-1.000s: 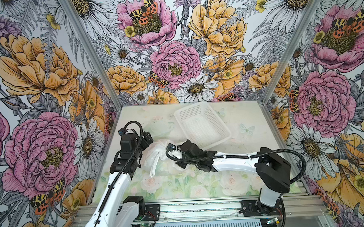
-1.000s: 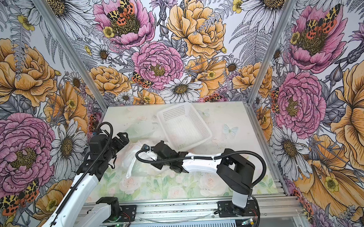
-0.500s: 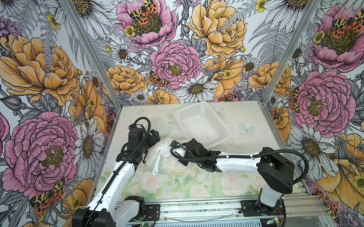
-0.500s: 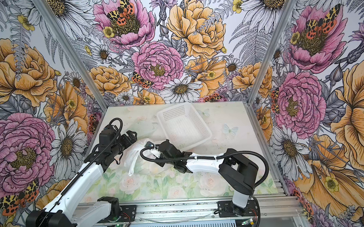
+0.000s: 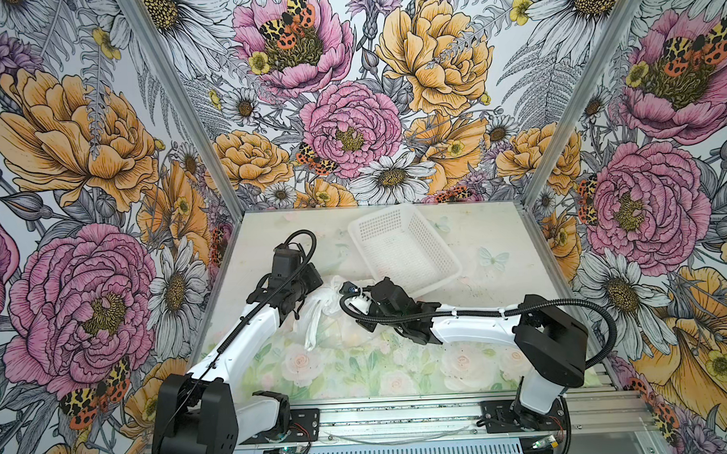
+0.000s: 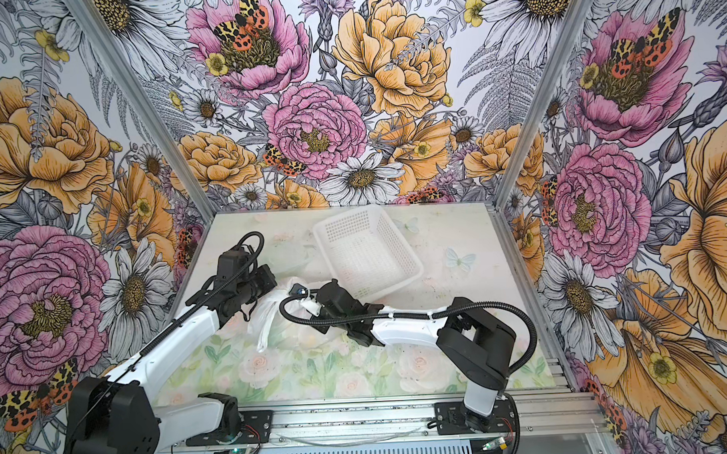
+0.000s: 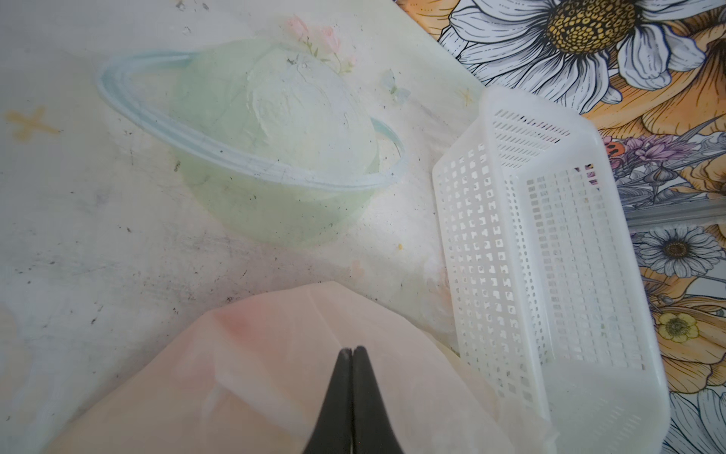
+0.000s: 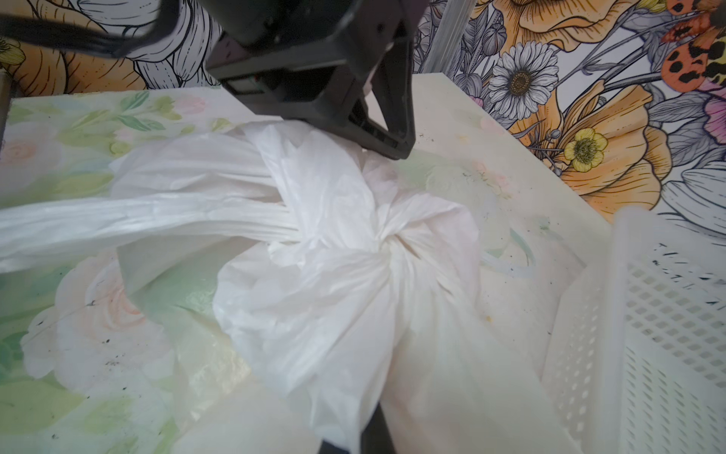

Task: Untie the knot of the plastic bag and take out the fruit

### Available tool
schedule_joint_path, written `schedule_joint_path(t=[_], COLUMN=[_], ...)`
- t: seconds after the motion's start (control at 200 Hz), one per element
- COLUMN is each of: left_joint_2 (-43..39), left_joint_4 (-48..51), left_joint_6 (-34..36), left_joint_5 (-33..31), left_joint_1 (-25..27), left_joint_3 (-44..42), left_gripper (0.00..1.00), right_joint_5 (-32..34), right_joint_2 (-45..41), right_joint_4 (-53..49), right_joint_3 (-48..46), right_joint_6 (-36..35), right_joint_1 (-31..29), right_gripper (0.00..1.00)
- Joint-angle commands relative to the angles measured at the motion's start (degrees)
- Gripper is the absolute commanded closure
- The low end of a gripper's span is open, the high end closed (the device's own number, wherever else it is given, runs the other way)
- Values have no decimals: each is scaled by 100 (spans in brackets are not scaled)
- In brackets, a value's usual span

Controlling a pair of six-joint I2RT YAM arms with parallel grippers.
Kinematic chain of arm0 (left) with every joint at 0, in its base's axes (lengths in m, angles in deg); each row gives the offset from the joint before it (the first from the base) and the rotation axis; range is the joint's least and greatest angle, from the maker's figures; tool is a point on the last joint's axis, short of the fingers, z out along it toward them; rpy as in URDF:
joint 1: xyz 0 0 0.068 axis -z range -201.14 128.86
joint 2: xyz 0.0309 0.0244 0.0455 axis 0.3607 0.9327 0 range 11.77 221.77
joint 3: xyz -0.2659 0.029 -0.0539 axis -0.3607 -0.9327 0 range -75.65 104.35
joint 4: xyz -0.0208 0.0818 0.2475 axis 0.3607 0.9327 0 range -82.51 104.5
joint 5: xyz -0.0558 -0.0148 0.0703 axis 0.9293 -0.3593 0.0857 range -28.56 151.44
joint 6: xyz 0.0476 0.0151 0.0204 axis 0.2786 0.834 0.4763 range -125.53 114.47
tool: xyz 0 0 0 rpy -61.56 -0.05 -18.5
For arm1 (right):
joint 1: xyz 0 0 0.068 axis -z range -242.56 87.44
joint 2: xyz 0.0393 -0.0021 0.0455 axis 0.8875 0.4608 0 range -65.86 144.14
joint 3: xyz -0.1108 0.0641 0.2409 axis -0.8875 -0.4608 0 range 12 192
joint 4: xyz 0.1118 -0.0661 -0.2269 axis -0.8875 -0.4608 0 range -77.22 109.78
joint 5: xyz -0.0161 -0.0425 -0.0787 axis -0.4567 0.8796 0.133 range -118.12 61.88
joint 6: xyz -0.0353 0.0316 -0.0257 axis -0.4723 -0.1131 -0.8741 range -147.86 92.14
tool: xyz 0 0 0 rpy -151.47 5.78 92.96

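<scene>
While closed, right tool (image 8: 354, 442) on bag (image 8: 314, 298)

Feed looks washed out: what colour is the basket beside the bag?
The basket is white, with a perforated lattice; clearest in the left wrist view.
</scene>
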Motion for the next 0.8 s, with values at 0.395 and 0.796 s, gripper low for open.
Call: schedule_joint_path(t=[0.395,0.796], left_joint_2=[-1136,-543], left_joint_4=[127,47], left_joint_6=[-12,-10], left_joint_5=[-879,-627], left_joint_1=[9,667], left_joint_3=[-192,71], left_gripper=[75,1], right_joint_5=[-174,-200], right_joint_2=[-328,-269], right_joint_4=[718,732], right_joint_3=[-432,-413], right_joint_6=[165,149], right_joint_1=[322,338], right_gripper=[100,100])
